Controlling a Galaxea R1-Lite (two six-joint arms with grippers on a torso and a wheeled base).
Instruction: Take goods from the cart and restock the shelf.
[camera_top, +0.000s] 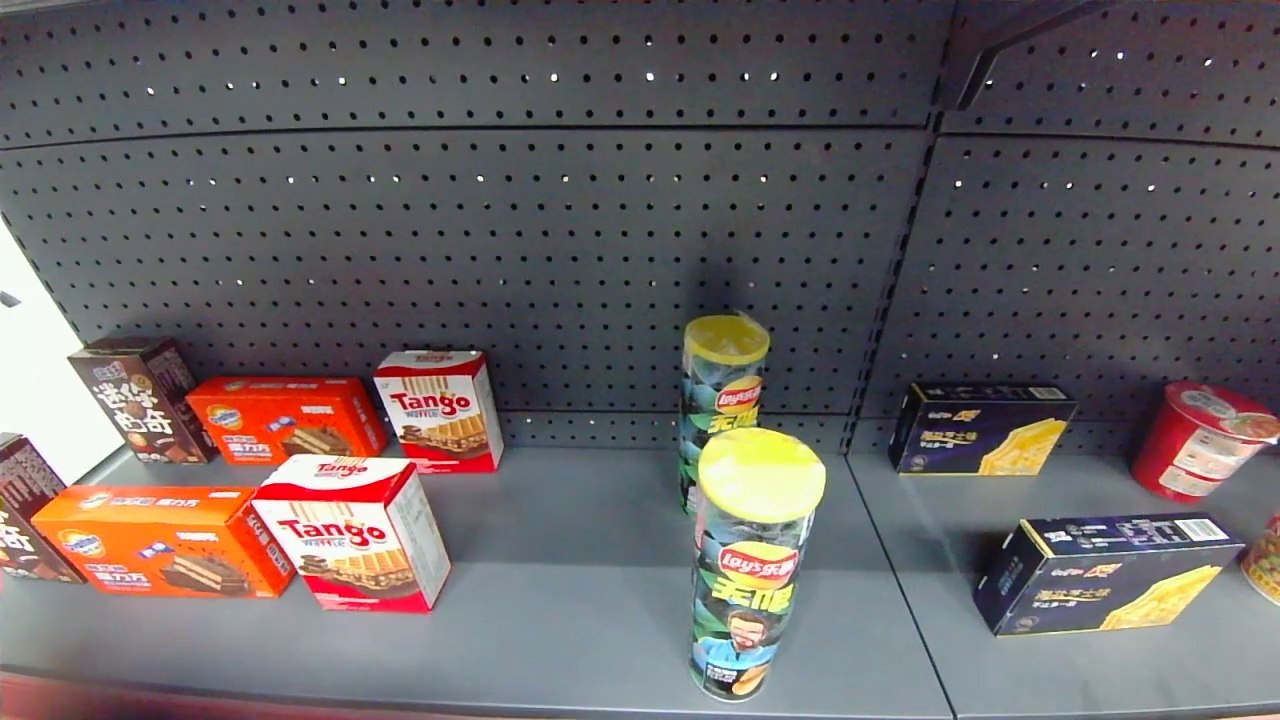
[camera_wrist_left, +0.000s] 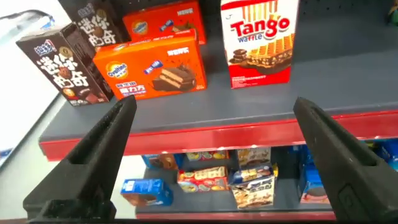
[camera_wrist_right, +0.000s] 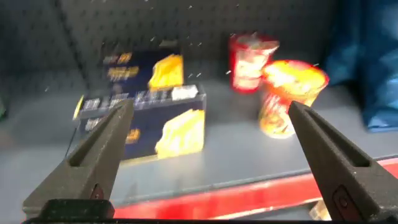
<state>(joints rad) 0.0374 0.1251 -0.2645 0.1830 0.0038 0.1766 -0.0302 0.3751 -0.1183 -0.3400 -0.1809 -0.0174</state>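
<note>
**Left hand** (camera_wrist_left: 213, 102): we log it empty, fingers (camera_wrist_left: 93, 155) spread wide. It is held level and low in front of the shelf (camera_wrist_left: 205, 134), just outside the red front edge.
- Straight beyond the gap: orange box (camera_wrist_left: 152, 68), lying flat near the edge.
- Beyond and to the hand's left: brown box (camera_wrist_left: 59, 65), upright.
- Beyond and to the hand's right: wafer box (camera_wrist_left: 258, 40), upright and face-on.
- Behind these: back row (camera_top: 285, 415), where we count the same three kinds against the pegboard (camera_top: 560, 250).
- Below the hand's level: lower shelf (camera_wrist_left: 186, 202) carrying mixed packs (camera_wrist_left: 224, 180).

**Right hand** (camera_wrist_right: 211, 104): we log it empty too, fingers well apart. It is level, short of the same red edge, and faces the shelf's right bay.
- Just beyond the gap: navy box (camera_wrist_right: 149, 127), lying on its long side.
- Farther back: second navy box (camera_wrist_right: 143, 68), close to the pegboard.
- Beyond and to the hand's right: orange cup (camera_wrist_right: 286, 93), with the red cup (camera_wrist_right: 249, 59) behind it and near it.

**Mid-shelf**, between the two hands' sections:
- Front tube (camera_top: 755, 560), upright with a yellow lid, near the shelf's edge.
- Back tube (camera_top: 722, 400), upright, directly behind the front tube and near the pegboard.

All the goods we list stand on the shelf, and neither hand touches any of them.
</note>
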